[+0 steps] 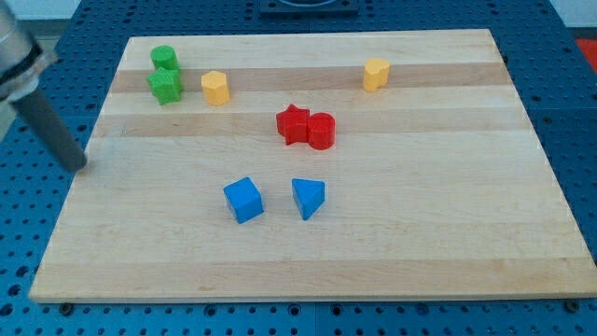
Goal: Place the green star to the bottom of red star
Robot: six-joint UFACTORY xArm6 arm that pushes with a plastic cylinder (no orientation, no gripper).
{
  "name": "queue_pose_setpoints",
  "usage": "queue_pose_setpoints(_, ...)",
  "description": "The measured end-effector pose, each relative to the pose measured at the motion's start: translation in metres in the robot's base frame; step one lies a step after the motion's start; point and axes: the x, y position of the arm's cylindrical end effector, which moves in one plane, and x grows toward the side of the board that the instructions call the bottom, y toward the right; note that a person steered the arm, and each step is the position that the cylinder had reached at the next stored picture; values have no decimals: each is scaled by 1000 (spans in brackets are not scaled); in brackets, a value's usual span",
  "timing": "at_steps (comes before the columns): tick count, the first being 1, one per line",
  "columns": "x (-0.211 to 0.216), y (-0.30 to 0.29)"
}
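My tip [79, 166] sat at the surface's [420, 243] left edge, below the green star [165, 86]; the rod had no fingers to spread or pinch. A good push needed contact from the star's upper-left, steering it under the red star [293, 123], clear of the yellow block [215, 87].

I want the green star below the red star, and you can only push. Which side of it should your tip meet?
Probably the green star's upper-left side: red star lies down-right. My tip sits lower-left, so circle round; the green cylinder crowds its top.

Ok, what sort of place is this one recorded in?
Probably a lab bench for robot pushing trials: a wooden board on blue perforated surface, small coloured blocks like the red star and green star, and my tip at the board's left edge.
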Motion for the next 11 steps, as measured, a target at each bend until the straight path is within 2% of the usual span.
queue_pose_setpoints(2,-115,9)
queue_pose_setpoints(3,-182,31)
queue_pose_setpoints(4,-206,55)
queue_pose_setpoints(5,-169,117)
queue_pose_setpoints(7,-116,88)
queue_pose_setpoints(8,-117,93)
queue_pose_setpoints(9,-137,92)
queue_pose_setpoints(11,-175,15)
